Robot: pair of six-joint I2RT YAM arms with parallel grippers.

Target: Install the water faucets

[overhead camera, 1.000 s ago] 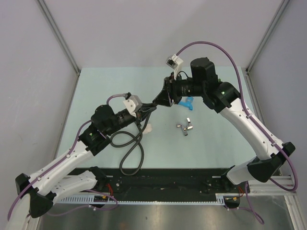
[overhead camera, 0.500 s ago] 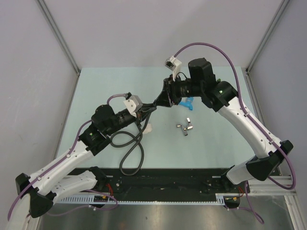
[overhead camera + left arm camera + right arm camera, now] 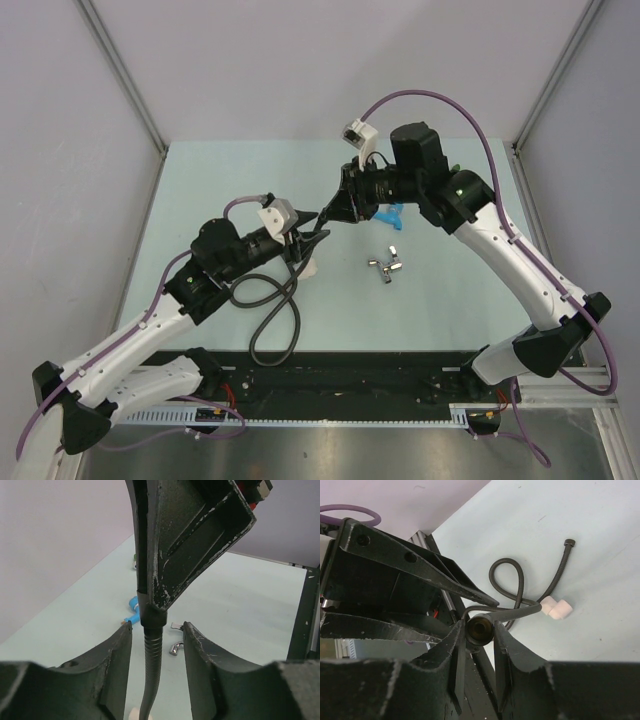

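Left fingers newly apart around hose; right fingers tight on its end; faucets on open table

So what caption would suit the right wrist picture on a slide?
Right gripper clamped on the open end of the black hose, white elbow lying on the table beyond.

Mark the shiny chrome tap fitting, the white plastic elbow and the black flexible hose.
shiny chrome tap fitting (image 3: pixel 385 266): top view, its body.
white plastic elbow (image 3: pixel 557 608): right wrist view, its bend.
black flexible hose (image 3: pixel 152 650): left wrist view, ribbed shaft.
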